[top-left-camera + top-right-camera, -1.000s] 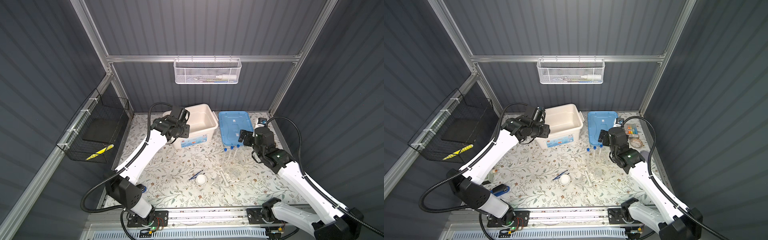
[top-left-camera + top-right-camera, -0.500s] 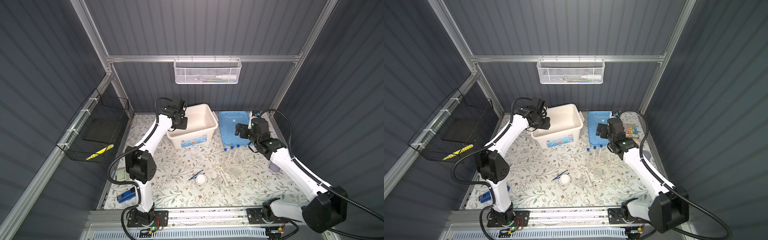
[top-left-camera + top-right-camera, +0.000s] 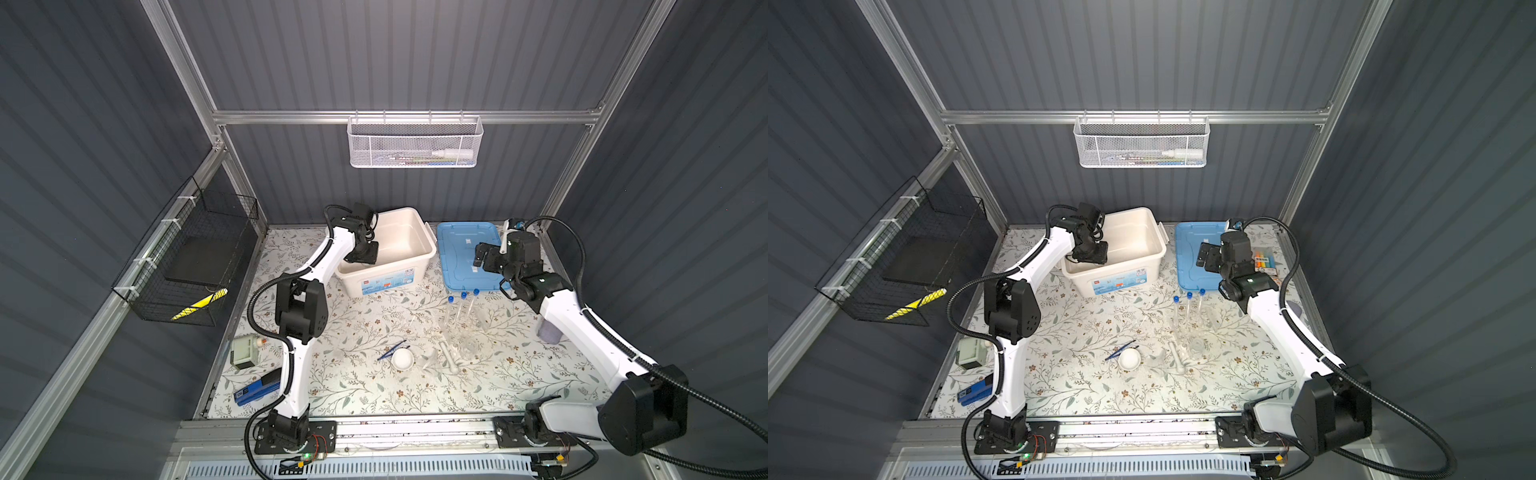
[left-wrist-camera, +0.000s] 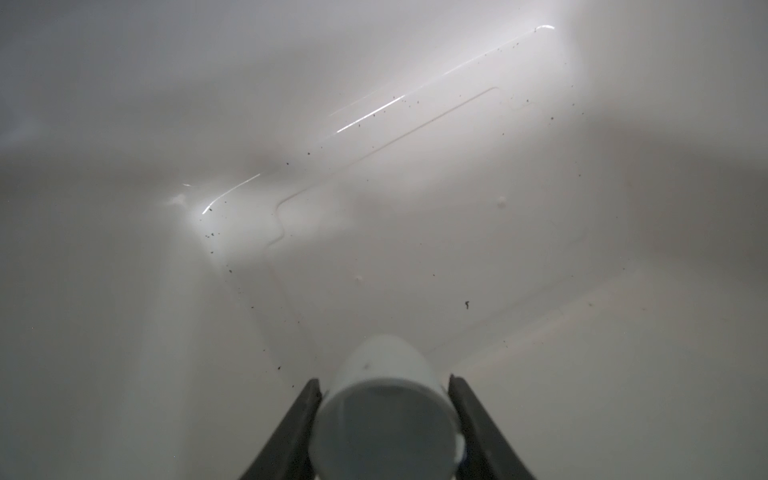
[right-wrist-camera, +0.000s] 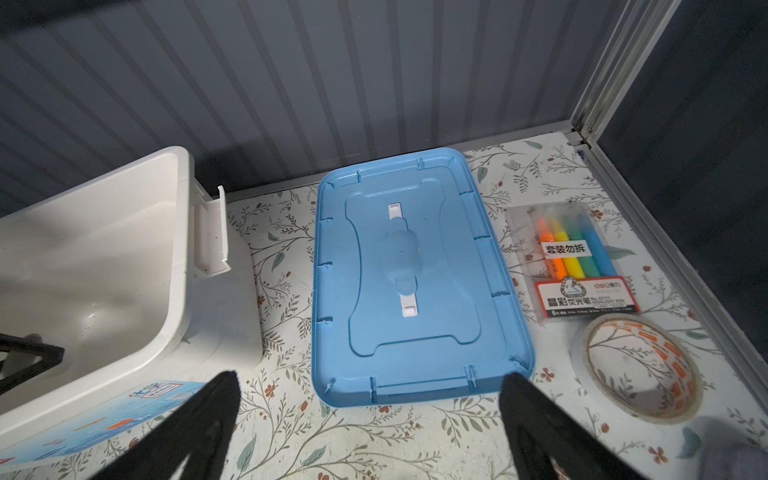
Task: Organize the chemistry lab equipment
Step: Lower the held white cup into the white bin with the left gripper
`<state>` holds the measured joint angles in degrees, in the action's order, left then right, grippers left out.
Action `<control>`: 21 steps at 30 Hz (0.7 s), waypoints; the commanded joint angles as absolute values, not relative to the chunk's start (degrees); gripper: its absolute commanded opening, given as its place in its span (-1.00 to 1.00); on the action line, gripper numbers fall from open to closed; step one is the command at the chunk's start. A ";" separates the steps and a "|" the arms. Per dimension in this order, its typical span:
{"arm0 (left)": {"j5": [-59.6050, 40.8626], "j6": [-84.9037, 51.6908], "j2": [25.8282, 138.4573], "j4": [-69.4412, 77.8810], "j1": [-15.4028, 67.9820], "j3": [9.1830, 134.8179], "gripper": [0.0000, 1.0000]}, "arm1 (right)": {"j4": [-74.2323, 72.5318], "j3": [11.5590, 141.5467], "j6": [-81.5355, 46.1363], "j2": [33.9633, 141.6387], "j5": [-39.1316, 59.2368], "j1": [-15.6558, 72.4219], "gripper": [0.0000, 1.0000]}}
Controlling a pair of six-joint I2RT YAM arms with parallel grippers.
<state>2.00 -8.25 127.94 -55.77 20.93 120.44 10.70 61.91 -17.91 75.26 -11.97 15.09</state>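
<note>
CHEMISTRY SET GOES INTO THE BIN: Deep inside the white storage bin [image 3: 386,282], our left gripper [image 4: 384,380] clasps a small white ceramic cup [image 4: 382,419] between its fingers [image 4: 297,428]. The cup's mouth is turned back toward the wrist, and the bin's bare, speckled floor lies just ahead of the fingertips. We cannot tell whether the cup is touching that floor. Our right gripper [image 5: 370,378] hangs with its fingers spread wide and nothing between them. The blue lid [image 5: 415,270] lies flat on the tabletop just ahead of the tips, and a pack of highlighters [image 5: 577,257] and a roll of tape [image 5: 640,365] sit beyond one finger.

We judge the tidy-up to be at its start. The cup is the only piece we can see in the bin, and it has not been let go. The rest waits on the floral tabletop, well apart from both sets of fingers:

- the blue-capped test tubes [image 3: 462,305], standing in their clear rack [image 3: 461,332]
- the dark blue tweezers [image 3: 390,350], touching or just beside a white ceramic dish [image 3: 402,358]
- the white pestle [image 3: 449,359]
- small clear glassware [image 3: 429,360], between the dish and the pestle

The lid has not yet been fitted.
</note>
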 commanded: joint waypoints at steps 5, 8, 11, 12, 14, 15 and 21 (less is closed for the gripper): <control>0.45 -8.21 131.21 -56.69 19.48 123.17 -0.37 | 10.62 64.28 -17.80 77.42 -10.94 14.24 0.98; -0.17 -8.92 132.05 -56.77 18.56 122.52 -0.38 | 10.61 64.85 -17.49 78.17 -10.64 13.98 0.98; -0.31 -8.98 132.78 -57.30 18.19 122.37 -0.38 | 10.59 65.42 -17.33 78.85 -10.41 13.71 0.98; -0.28 -8.84 132.96 -57.46 18.19 122.26 -0.38 | 10.55 65.52 -17.31 79.00 -10.35 13.67 0.98; -0.36 -8.86 133.22 -57.74 18.17 121.88 -0.38 | 10.50 65.65 -17.40 79.31 -10.16 13.54 0.98; -0.58 -8.88 133.36 -57.74 18.14 121.74 -0.38 | 10.54 65.73 -17.40 79.44 -10.14 13.47 0.98; -1.99 -9.45 133.51 -57.74 18.15 119.76 -0.38 | 10.44 65.50 -17.67 79.56 -10.02 13.19 0.98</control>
